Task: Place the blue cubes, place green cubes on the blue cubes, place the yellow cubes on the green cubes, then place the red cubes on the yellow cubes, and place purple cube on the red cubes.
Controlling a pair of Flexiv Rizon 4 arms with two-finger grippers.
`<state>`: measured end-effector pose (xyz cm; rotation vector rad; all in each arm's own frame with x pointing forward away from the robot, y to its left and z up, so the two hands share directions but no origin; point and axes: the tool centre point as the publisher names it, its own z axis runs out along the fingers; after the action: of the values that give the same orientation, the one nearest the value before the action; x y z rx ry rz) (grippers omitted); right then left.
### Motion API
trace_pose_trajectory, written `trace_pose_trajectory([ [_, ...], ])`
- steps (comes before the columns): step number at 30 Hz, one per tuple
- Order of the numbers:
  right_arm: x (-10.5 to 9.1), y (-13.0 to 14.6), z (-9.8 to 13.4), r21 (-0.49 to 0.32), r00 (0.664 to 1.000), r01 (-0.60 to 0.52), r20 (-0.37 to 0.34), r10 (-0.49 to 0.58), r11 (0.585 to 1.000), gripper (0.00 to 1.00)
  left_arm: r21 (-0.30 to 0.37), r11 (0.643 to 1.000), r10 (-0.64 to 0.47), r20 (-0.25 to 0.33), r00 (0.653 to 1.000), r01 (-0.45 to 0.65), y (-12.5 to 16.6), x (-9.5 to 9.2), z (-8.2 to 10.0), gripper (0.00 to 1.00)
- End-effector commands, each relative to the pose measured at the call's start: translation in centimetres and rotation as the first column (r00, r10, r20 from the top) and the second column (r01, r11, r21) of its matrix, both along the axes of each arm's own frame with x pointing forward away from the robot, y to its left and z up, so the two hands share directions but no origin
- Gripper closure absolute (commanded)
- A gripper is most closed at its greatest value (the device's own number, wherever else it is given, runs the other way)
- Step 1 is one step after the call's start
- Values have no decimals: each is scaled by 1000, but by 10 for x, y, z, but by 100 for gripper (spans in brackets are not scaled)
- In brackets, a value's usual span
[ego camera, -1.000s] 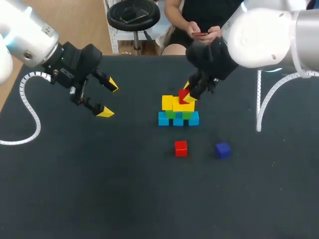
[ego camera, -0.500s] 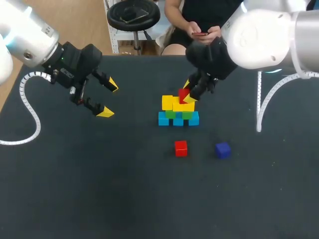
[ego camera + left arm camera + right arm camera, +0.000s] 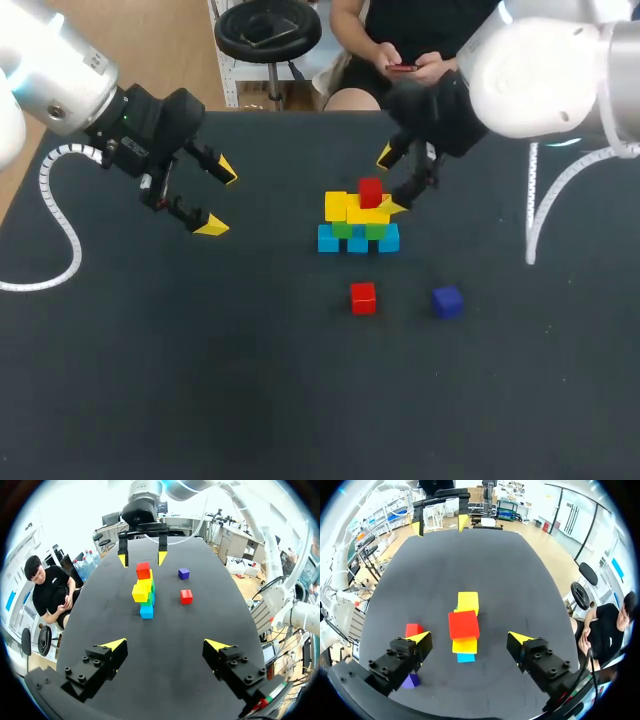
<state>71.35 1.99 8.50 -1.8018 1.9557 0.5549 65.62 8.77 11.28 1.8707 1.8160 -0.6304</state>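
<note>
The stack stands mid-table: blue cubes (image 3: 357,241) at the bottom, green cubes (image 3: 359,229) on them, yellow cubes (image 3: 344,207) above. One red cube (image 3: 370,191) rests on the yellow ones. My right gripper (image 3: 390,182) hovers open just right of it, its fingers apart from it. In the right wrist view that red cube (image 3: 464,624) lies between the open fingers of the right gripper (image 3: 469,637), untouched. A second red cube (image 3: 363,297) and the purple cube (image 3: 447,301) lie loose nearer the front. My left gripper (image 3: 218,198) hangs open and empty far left of the stack (image 3: 145,590).
Dark table surface (image 3: 200,380) spreads around the stack, with room at the front and left. The loose red cube (image 3: 186,596) and purple cube (image 3: 184,573) sit to one side of the stack. A white cable (image 3: 60,230) loops by my left arm.
My right gripper has opened and let go of the red cube, which stays on the yellow cubes. The gripper has drawn back slightly to the right. The left arm has not moved.
</note>
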Motion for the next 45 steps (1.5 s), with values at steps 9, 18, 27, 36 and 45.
trace_pose_trajectory([
  [9,-23,-92,22,146,999,15,29,-19,989,0,-3,1000,-2,3,1000,2,1,0,-1,0],
  [18,-35,-152,21,207,999,34,30,-41,978,0,-3,1000,-2,3,1000,2,1,0,-1,0],
  [27,-44,-182,14,228,999,21,19,-26,973,0,-3,1000,-2,3,1000,2,1,0,-1,0],
  [36,-45,-187,8,236,1000,11,8,-13,972,0,-3,1000,-2,3,1000,2,1,0,-1,0],
  [45,-45,-186,8,235,1000,2,8,-4,972,0,-2,1000,-11,12,1000,11,0,-3,-1,0],
])
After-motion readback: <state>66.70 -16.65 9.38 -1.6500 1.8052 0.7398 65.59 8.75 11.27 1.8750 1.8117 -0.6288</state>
